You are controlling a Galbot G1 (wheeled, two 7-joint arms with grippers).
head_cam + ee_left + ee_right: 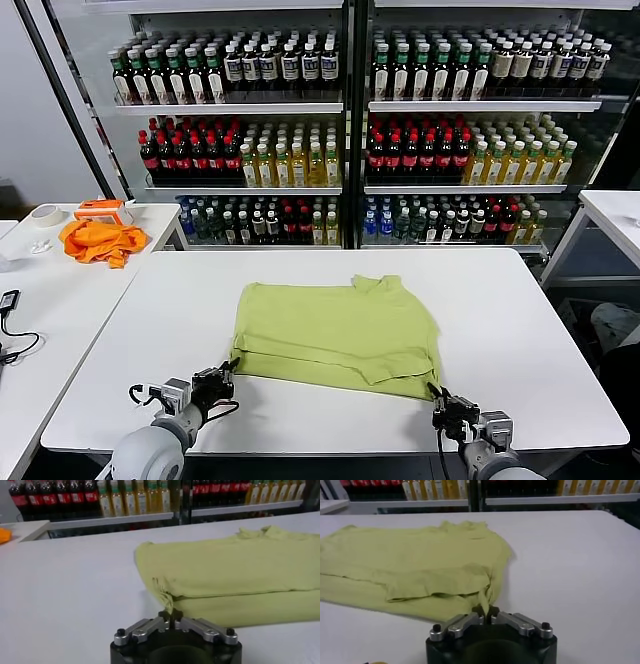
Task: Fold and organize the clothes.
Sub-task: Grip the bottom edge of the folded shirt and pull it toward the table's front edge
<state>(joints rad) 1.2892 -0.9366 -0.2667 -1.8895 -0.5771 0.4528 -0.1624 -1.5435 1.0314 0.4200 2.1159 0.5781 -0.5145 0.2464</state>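
Note:
The clothes, a light yellow-green T-shirt (335,330), lie partly folded in the middle of the white table (520,330), collar toward the shelves. My left gripper (228,371) is shut on the shirt's near left corner; in the left wrist view the left gripper (170,614) pinches a tuft of fabric of the T-shirt (235,575). At the near right corner my right gripper (438,398) is also shut on the shirt. The right wrist view shows the right gripper (485,611) clamping a bunched edge of the T-shirt (415,565).
A side table (60,300) at left carries a bright orange cloth (100,240), a tape roll (45,214) and a cable (15,345). Drink coolers (340,120) full of bottles stand behind. Another table (615,215) is at far right.

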